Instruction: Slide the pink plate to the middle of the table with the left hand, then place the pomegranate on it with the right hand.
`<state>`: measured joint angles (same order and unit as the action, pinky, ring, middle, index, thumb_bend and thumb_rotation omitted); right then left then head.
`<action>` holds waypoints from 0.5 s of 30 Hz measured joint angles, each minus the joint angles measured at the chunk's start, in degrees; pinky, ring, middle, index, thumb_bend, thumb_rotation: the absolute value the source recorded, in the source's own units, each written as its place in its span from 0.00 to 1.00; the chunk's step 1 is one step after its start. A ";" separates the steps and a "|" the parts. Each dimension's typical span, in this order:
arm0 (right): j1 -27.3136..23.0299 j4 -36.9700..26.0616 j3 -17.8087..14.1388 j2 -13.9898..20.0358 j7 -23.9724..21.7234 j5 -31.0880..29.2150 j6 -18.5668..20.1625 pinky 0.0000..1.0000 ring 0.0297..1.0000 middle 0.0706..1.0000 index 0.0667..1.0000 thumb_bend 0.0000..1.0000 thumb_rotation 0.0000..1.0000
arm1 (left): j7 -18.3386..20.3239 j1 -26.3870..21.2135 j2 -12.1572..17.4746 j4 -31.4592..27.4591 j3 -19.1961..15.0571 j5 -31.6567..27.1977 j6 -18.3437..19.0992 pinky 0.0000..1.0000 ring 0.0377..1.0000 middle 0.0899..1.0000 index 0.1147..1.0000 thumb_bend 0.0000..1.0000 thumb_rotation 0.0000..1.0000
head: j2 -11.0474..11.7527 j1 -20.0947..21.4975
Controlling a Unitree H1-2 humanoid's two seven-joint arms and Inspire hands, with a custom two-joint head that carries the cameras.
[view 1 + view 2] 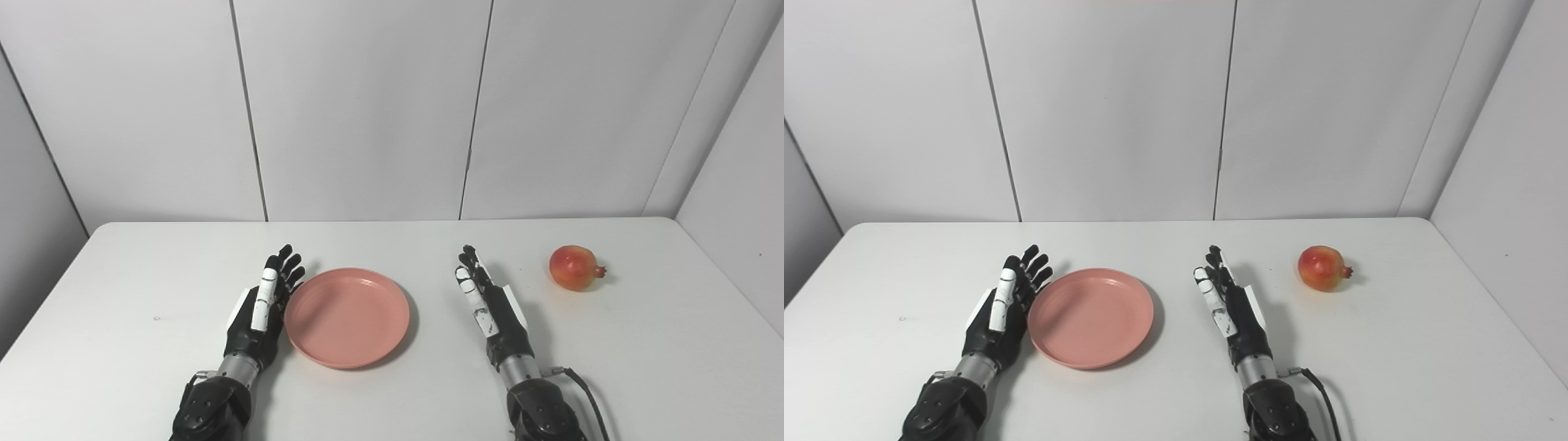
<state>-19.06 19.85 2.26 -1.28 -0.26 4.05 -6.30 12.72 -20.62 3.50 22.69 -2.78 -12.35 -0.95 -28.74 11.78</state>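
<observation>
White table point(122, 343) with rounded corners stands against pale grey panelled walls point(367, 110).

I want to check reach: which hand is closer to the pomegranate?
Right. The right hand lies just left of the pomegranate, apart from it; the left hand is beyond the plate.

On the white table point(392, 398) a round pink plastic plate point(347, 317) lies a little left of centre. The left hand point(262, 309) rests just beside the plate's left rim, fingers stretched toward the back wall. The right hand point(490, 306) lies to the plate's right, apart from it. The red-orange pomegranate point(573, 267) sits further right and slightly farther back, near that hand.
</observation>
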 measured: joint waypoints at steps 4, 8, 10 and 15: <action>-0.03 0.05 0.48 -0.12 0.13 0.54 0.00 0.99 0.96 0.96 0.98 0.64 0.96 | 0.69 0.24 -0.06 0.01 -0.01 -0.05 -0.30 0.97 0.98 0.99 1.00 0.68 1.00 | -0.18 0.53; -0.07 0.17 0.58 -0.12 0.19 0.60 0.00 0.99 0.96 0.96 0.97 0.63 0.95 | 1.36 0.31 -0.04 0.00 0.14 -0.05 -0.41 0.97 0.99 1.00 1.00 0.68 1.00 | 0.00 0.88; -0.19 0.42 0.58 -0.12 0.29 0.60 0.00 0.98 0.96 0.96 0.97 0.62 0.94 | 1.80 0.36 -0.07 -0.04 0.39 -0.05 -0.41 0.97 0.99 1.00 1.00 0.68 1.00 | 0.00 0.88; -0.39 0.77 0.56 -0.14 0.31 0.34 -0.01 0.97 0.96 0.96 0.97 0.62 0.93 | 1.84 1.04 -0.38 -1.01 1.12 -0.03 -0.42 0.96 0.98 0.99 1.00 0.67 1.00 | -0.17 0.62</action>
<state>-19.45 20.62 2.83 -1.42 0.05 4.39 -6.30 14.55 -19.59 3.12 21.67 -1.66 -12.37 -1.36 -28.92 12.39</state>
